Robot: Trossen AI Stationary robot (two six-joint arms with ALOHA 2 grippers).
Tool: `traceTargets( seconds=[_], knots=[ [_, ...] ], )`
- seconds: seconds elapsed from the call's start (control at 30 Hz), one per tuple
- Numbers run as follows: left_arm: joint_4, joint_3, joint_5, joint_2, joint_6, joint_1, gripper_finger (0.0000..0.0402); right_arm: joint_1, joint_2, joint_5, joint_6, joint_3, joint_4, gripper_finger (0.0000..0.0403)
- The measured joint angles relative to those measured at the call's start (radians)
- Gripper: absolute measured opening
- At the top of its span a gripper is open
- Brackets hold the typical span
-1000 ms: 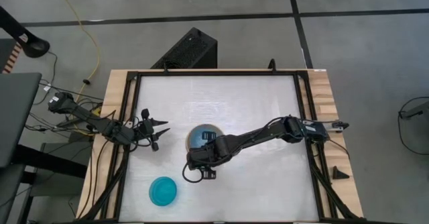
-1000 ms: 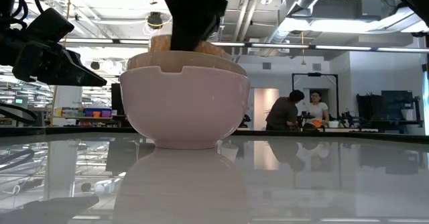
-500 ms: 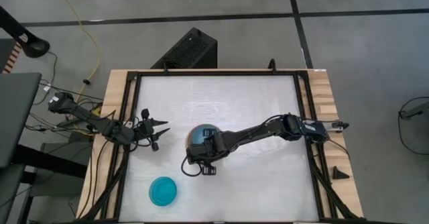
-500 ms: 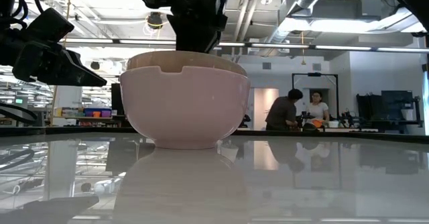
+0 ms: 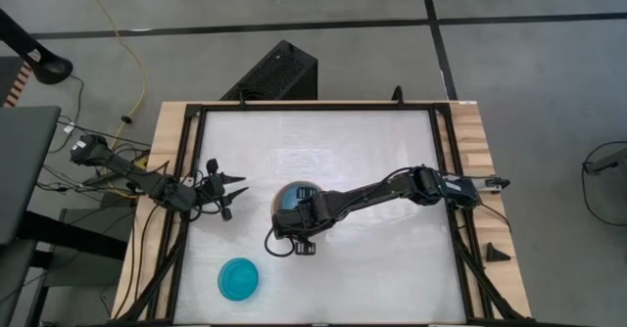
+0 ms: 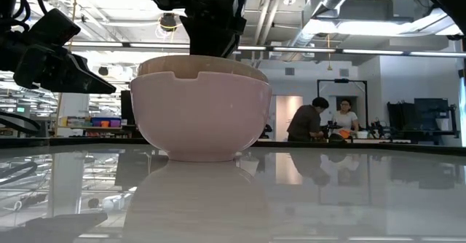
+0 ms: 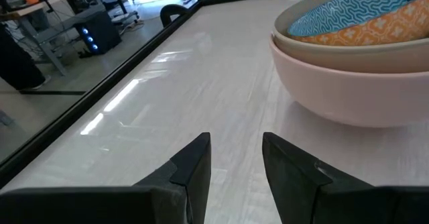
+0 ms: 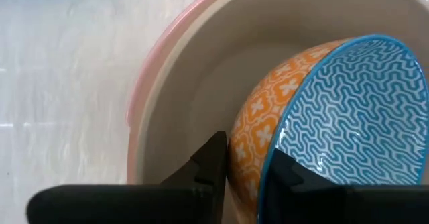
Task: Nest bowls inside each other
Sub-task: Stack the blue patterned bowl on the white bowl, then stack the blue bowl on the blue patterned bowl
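Observation:
A stack of bowls stands mid-table on its base: a salmon-pink outer bowl, a cream bowl inside it, and a smaller bowl, blue-patterned inside and orange outside, leaning tilted in the cream one. My right gripper reaches down into the stack, open, its fingers astride the patterned bowl's rim. A cyan bowl sits alone near the front edge. My left gripper waits open left of the stack, with nothing between its fingers. My right gripper has one finger outside the patterned bowl's orange wall and the other inside, over the blue surface, coming steeply from above. Whether either finger touches the wall I cannot tell. The bowl rests tilted in the cream bowl.
The white table top is framed by a black rail and wooden borders. A black box stands beyond the far edge. In the low view, people stand in the room behind the table.
In the low view the orange-walled bowl showed above the stack's rim a second ago. It has since sunk below the rim and out of sight there. My right gripper has come down with it and has kept still for the last half second.

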Motion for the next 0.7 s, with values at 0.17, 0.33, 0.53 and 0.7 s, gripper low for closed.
traceTargets(
  seconds=[0.17,0.33,0.53,0.7],
  knots=[
    [0.0,0.0,0.0,0.0,0.0,0.0,0.0125,0.0,0.0,0.0,0.0,0.0,0.0,0.0089],
    [0.0,0.0,0.0,0.0,0.0,0.0,0.0126,0.0,-0.002,-0.016,-0.001,0.0,0.0,0.0115],
    [0.0,0.0,0.0,0.0,0.0,0.0,0.0125,0.0,-0.004,-0.023,-0.003,0.0,-0.003,0.0192],
    [0.0,0.0,0.0,0.0,0.0,0.0,0.0125,0.0,-0.013,-0.025,-0.003,0.02,-0.049,0.0238]
  ],
)
